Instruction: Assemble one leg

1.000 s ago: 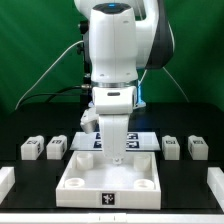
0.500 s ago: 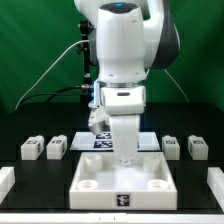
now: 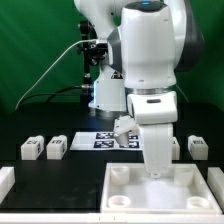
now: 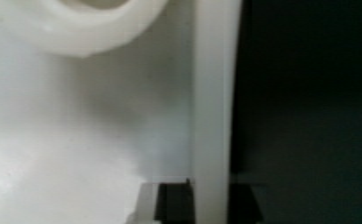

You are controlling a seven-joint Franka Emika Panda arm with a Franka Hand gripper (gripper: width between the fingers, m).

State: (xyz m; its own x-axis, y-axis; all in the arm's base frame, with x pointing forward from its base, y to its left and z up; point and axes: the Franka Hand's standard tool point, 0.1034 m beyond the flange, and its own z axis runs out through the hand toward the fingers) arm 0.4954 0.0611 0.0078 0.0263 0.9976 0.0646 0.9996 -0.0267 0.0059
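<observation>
a plain green backdrop (image 3: 35, 40) covers the whole rear of the scene, brightly and evenly lit. below it a matte black table (image 3: 50, 185) spans the full width of the exterior view. the marker board (image 3: 88, 140) lies flat on it toward the back.

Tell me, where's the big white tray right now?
In the exterior view the white tray lies at the lower right, beneath the robot arm, in front of the marker board and a leg.

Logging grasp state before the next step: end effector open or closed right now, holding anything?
End effector: closed on the rim of the big white tray.
</observation>
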